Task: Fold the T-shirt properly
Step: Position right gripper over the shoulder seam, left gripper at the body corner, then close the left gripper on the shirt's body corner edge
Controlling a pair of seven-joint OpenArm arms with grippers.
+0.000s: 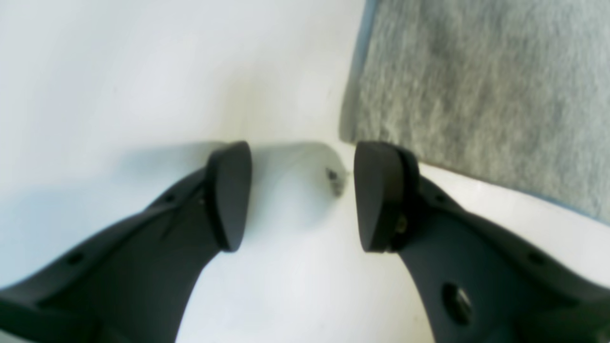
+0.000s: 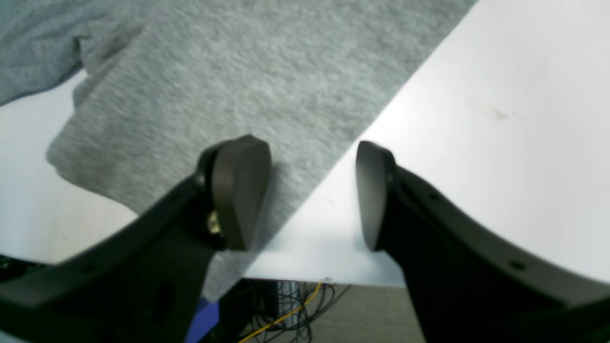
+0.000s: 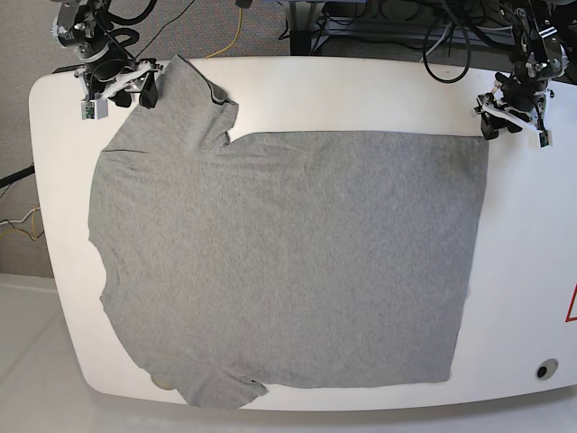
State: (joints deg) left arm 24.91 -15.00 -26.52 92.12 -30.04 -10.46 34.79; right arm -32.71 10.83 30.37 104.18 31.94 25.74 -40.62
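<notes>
The heather-grey T-shirt (image 3: 288,262) lies spread flat over most of the white table (image 3: 379,90), sleeves toward the left in the base view. My left gripper (image 3: 514,124) hovers at the shirt's far right hem corner. In its wrist view the left gripper (image 1: 302,195) is open over bare table, the T-shirt corner (image 1: 476,90) just beyond its right finger. My right gripper (image 3: 122,90) is at the far left sleeve. Its wrist view shows the right gripper (image 2: 307,195) open, with the sleeve edge of the T-shirt (image 2: 228,85) under its left finger (image 2: 238,195). Neither holds cloth.
The table's back edge (image 2: 305,278) runs right under my right gripper, with cables (image 2: 281,314) on the floor below. A small dark mark (image 1: 333,181) sits on the table between the left fingers. A round hole (image 3: 545,370) and a red marking (image 3: 570,305) are at the table's right side.
</notes>
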